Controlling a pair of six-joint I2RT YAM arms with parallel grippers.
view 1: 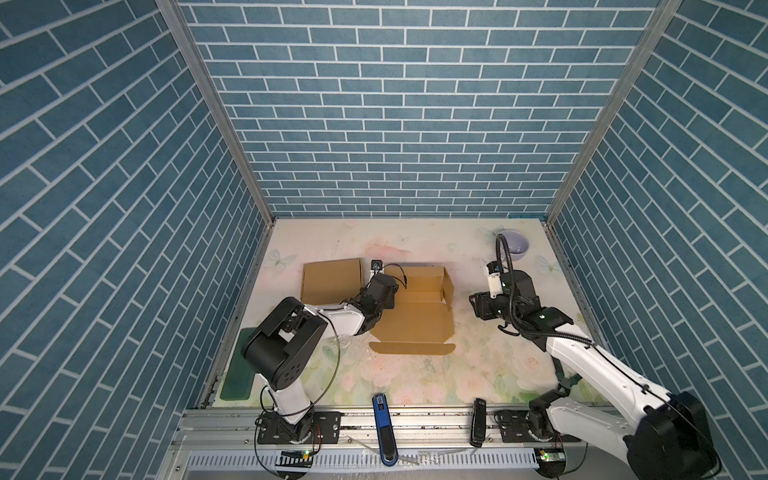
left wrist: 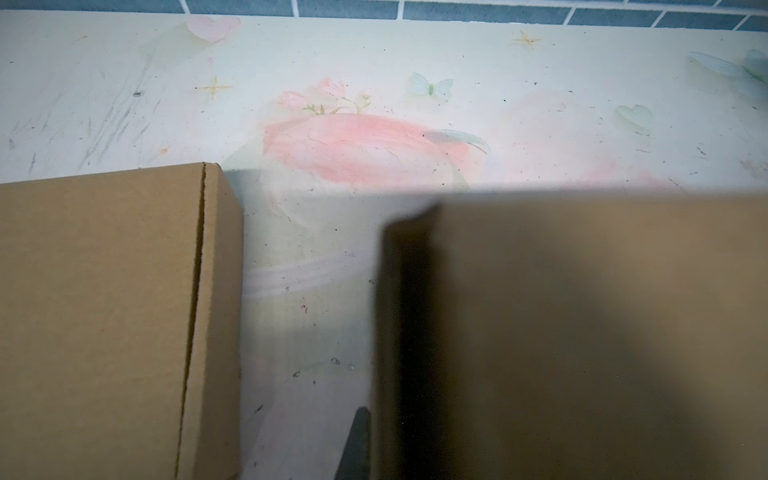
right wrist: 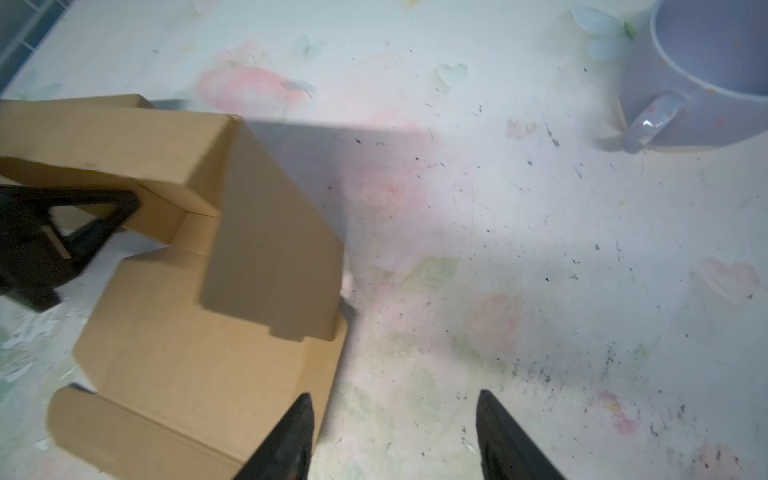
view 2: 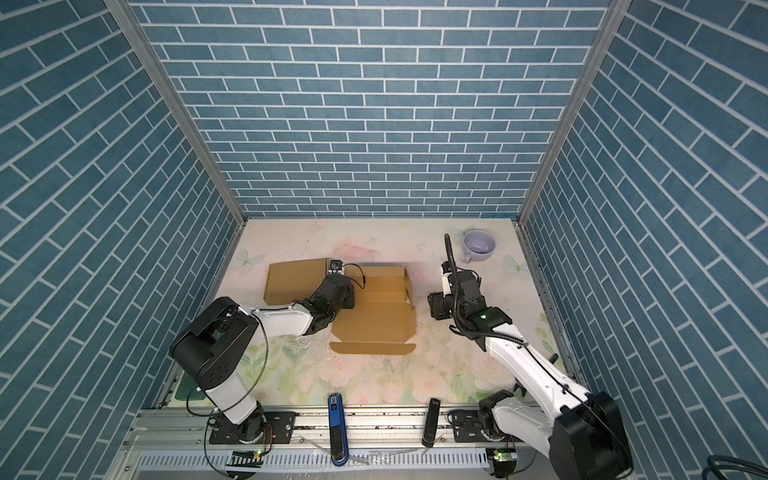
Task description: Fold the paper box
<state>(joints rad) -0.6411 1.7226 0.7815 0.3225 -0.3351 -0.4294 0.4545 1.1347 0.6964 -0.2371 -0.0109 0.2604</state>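
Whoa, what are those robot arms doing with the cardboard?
They're folding up a cardboard box. It's half done: some walls are up, and the lid lies flat on the table. The left gripper is pinched shut on one wall. The right gripper hovers open beside it, holding nothing. A closed box sits nearby.
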